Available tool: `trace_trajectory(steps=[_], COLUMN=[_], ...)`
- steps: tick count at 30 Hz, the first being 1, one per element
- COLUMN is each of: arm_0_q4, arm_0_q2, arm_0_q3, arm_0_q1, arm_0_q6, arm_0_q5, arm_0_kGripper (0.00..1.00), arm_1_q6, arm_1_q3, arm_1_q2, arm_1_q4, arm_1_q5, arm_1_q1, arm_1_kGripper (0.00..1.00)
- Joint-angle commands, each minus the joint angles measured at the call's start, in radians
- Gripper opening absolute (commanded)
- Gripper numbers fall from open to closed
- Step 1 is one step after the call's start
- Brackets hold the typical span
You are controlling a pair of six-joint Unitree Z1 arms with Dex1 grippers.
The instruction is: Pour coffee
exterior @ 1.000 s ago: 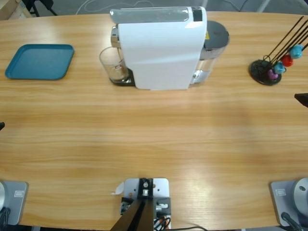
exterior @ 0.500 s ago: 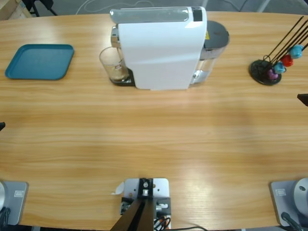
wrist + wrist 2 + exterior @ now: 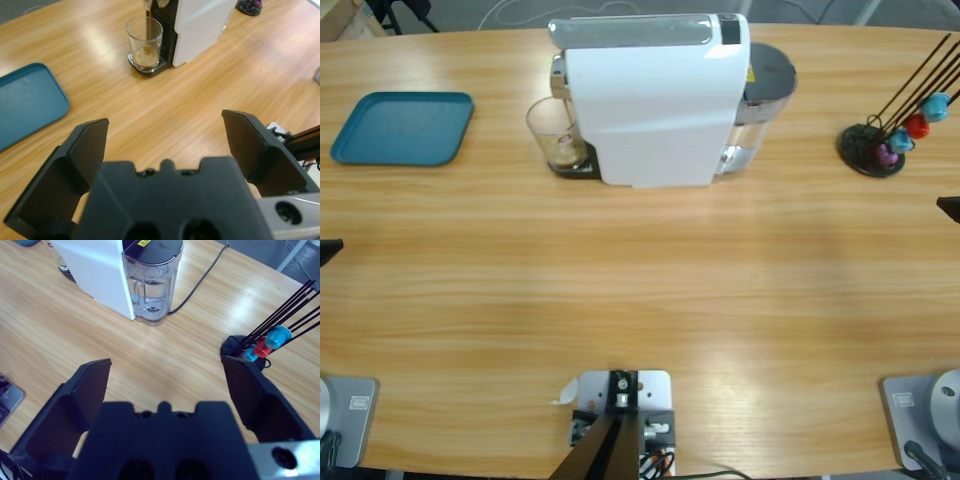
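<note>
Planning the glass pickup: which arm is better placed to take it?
Probably left. Its gripper looks straight at the glass under the spout, nothing between. The right gripper faces the machine's water tank side.

The left gripper (image 3: 165,145) is matte black plastic: two broad, flat fingers (image 3: 87,150) with bevelled inner faces rise from a blocky body that has a small rounded notch on its top edge and two round recesses low on its face. At its lower right a silver-grey bracket carries a dark round hole. The right gripper (image 3: 165,385) has the same build: black wedge-shaped fingers (image 3: 250,395), notched black body, and a silver-grey plate with a hole.
</note>
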Motion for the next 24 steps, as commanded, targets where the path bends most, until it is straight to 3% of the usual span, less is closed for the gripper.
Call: trace_trajectory(steps=[1, 6, 24], arm_0_q4=[-0.016, -0.037, -0.05], arm_0_q2=[-0.05, -0.05, -0.029], arm_0_q3=[0.025, 0.028, 0.056], arm_0_q1=[0.021, 0.03, 0.032], arm_0_q6=[-0.008, 0.015, 0.078], arm_0_q5=[0.037, 0.092, 0.009], arm_0_kGripper=[1.0, 1.0, 1.0], arm_1_q6=[-0.013, -0.018, -0.065], arm_1_q3=[0.032, 0.031, 0.01], arm_1_q2=[0.004, 0.01, 0.074], arm_1_q4=[-0.01, -0.009, -0.002], arm_1_q5=[0.015, 0.022, 0.101], arm_1_q1=[-0.016, -0.016, -0.016], arm_1_kGripper=[1.0, 1.0, 1.0])
